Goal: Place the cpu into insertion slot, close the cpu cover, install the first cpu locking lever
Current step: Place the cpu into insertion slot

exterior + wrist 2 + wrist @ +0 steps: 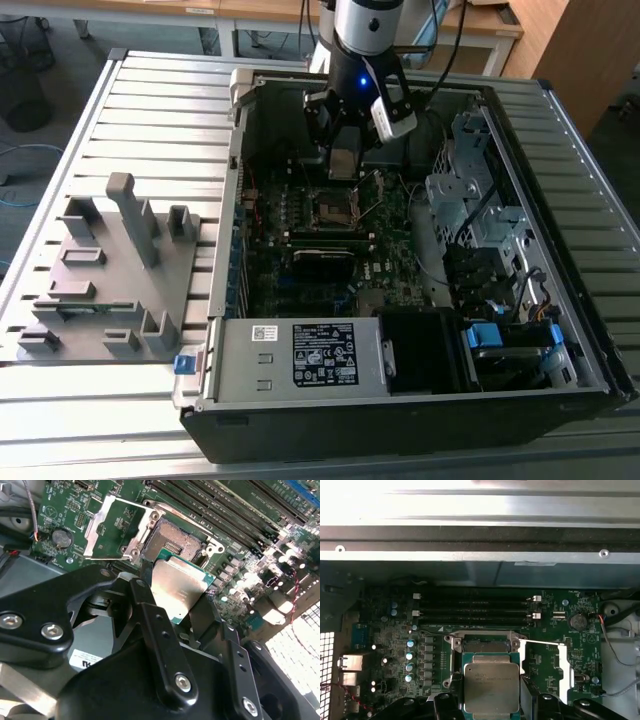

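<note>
My gripper [343, 168] hangs inside the open computer case, shut on the cpu [343, 160], a flat square chip with a dull silver top. In both wrist views the cpu [182, 582] [491, 685] sits between two black fingers [146, 572] [454, 702], held above and just to one side of the insertion slot [172, 539] [485, 644] [333, 208]. The slot's dark centre is bare. The cpu cover [114, 526] [555, 667], a silvery frame plate, is swung open and lies flat on the board beside the slot.
The case [225, 240] lies open on a slatted metal table. A grey power supply box [300, 355] fills its front and a drive cage [480, 200] its right in the exterior view. Long memory slots [475, 607] run near the socket. A grey fixture [110, 270] stands outside the case.
</note>
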Tool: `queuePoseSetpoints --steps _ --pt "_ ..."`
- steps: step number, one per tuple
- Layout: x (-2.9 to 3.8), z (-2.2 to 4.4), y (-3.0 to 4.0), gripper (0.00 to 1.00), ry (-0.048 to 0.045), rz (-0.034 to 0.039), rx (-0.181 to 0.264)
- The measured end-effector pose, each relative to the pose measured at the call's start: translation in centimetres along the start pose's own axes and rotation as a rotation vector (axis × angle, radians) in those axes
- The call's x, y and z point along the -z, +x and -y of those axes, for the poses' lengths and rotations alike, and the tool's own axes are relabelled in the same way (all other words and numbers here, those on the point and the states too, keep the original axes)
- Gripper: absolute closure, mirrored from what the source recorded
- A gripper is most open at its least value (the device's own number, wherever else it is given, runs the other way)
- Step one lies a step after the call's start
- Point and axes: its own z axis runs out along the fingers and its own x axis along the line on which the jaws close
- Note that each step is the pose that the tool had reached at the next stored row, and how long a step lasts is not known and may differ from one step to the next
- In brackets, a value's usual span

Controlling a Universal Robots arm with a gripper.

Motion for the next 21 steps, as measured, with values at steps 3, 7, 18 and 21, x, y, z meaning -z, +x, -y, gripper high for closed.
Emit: queuePoseSetpoints --steps 3,7,18,21 --pt "-0.01 0.00 0.00 0.46 0.0001 0.0000 0.000" --pt "-0.34 0.03 -0.01 0.46 -0.0002 0.0001 0.000" --pt "-0.55 0.04 -0.01 0.46 -0.0006 0.0002 0.000" --pt "-0.84 0.07 -0.01 0.46 -0.0001 0.0001 0.000"
